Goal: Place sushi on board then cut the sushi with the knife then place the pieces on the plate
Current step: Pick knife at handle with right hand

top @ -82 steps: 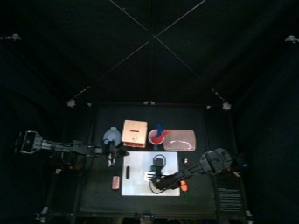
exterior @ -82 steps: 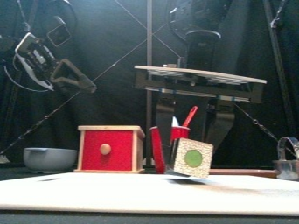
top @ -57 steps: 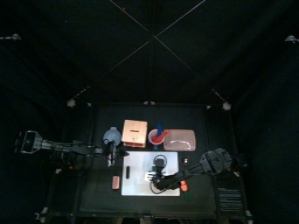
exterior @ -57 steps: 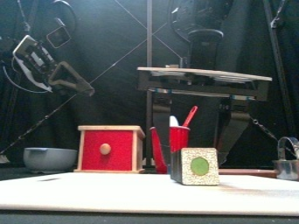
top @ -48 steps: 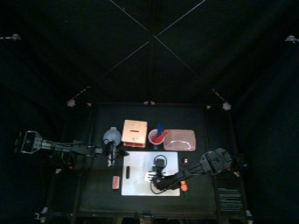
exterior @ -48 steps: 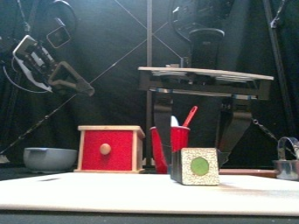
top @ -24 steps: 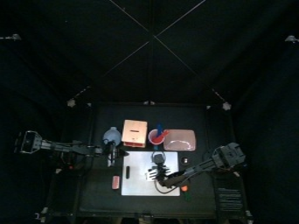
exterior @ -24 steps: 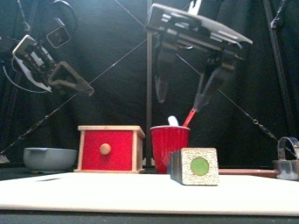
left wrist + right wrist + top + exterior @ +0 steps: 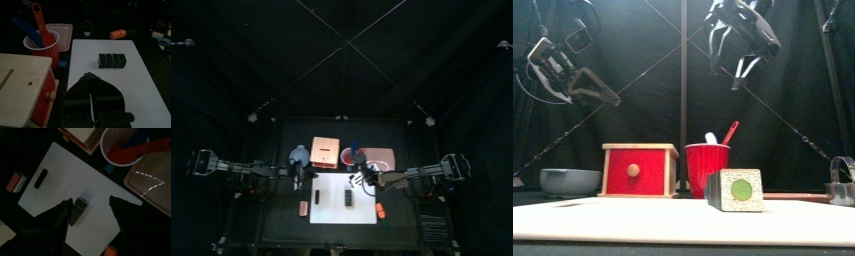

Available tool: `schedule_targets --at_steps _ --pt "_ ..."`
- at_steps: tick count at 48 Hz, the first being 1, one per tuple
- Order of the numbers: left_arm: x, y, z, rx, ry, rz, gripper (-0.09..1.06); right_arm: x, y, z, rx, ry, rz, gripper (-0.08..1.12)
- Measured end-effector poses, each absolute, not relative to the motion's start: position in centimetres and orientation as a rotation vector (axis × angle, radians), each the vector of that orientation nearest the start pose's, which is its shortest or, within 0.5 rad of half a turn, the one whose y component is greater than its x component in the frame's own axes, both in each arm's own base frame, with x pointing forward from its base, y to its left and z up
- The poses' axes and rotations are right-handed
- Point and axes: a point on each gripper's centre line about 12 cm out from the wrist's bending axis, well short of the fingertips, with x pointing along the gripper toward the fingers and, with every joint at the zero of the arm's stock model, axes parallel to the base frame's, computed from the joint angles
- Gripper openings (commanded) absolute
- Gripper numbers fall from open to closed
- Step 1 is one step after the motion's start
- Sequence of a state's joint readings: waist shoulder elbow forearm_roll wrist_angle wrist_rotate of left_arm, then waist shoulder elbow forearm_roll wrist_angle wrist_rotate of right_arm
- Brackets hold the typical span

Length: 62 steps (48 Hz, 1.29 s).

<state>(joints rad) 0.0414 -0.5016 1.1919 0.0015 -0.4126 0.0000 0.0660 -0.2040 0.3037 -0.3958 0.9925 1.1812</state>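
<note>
The dark green sushi roll (image 9: 348,198) lies on the white cutting board (image 9: 331,212), its cut face with a green centre toward the front (image 9: 738,190). My right gripper (image 9: 366,178) hangs open high above the board's back part, nothing in it; in its wrist view the sushi roll (image 9: 81,209) lies below its spread jaws (image 9: 91,201). The red cup (image 9: 708,168) holds a red knife (image 9: 141,148) and a blue knife (image 9: 23,27). Beside the cup lies the pink tray (image 9: 381,158). My left gripper (image 9: 302,180) rests shut, raised at the board's left edge.
The wooden box (image 9: 639,170) with a red drawer front stands left of the cup, the blue-grey bowl (image 9: 569,180) further left. An orange toy (image 9: 380,210) lies at the board's right edge, a striped toy (image 9: 302,208) at its left. The metal cutter (image 9: 843,182) sits far right.
My right gripper let go of the sushi roll on the board, opened, rose and drew back toward the cup. The roll now lies flat. The left arm has not moved.
</note>
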Motion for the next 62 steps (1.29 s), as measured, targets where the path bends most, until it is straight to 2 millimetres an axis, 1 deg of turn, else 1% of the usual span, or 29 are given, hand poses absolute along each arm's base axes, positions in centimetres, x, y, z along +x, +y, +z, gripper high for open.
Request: schedule_targets --at_steps 6,12,15,20,26,30,35,41,46,55,62 --pt "25.2 1.0 19.9 -0.004 0.262 0.04 -0.02 32.7 -4.8 32.3 0.646 0.818 -0.673 0.91" --pt "25.1 1.1 20.4 -0.008 0.245 0.043 -0.02 30.5 -7.6 32.9 0.641 0.836 -0.647 0.91" --pt "25.1 1.2 20.4 -0.014 0.242 0.05 -0.02 29.5 -9.0 32.8 0.638 0.859 -0.618 0.91" --pt "25.0 1.4 20.4 -0.028 0.242 0.064 -0.02 28.9 -11.1 32.3 0.624 0.899 -0.547 0.91" --pt "25.0 1.8 20.4 -0.045 0.243 0.086 -0.02 28.5 -13.3 31.8 0.632 0.917 -0.442 0.91" --pt "25.0 2.1 20.4 -0.055 0.241 0.101 -0.02 28.2 -15.2 31.3 0.658 0.922 -0.382 0.91" --pt "24.9 2.4 20.4 -0.068 0.24 0.119 -0.02 27.6 -17.6 30.9 0.708 0.908 -0.353 0.91" --pt "24.9 2.8 20.4 -0.075 0.238 0.135 -0.02 27.6 -20.3 30.0 0.751 0.926 -0.325 0.91" --pt "24.9 3.0 20.4 -0.076 0.239 0.146 -0.02 28.1 -21.7 29.2 0.766 0.986 -0.277 0.91" --pt "24.9 3.1 20.4 -0.078 0.239 0.149 -0.02 29.7 -23.0 28.0 0.797 1.108 -0.184 0.91" --pt "24.9 3.2 20.4 -0.078 0.239 0.151 -0.02 30.6 -23.7 27.4 0.821 1.15 -0.142 0.91"
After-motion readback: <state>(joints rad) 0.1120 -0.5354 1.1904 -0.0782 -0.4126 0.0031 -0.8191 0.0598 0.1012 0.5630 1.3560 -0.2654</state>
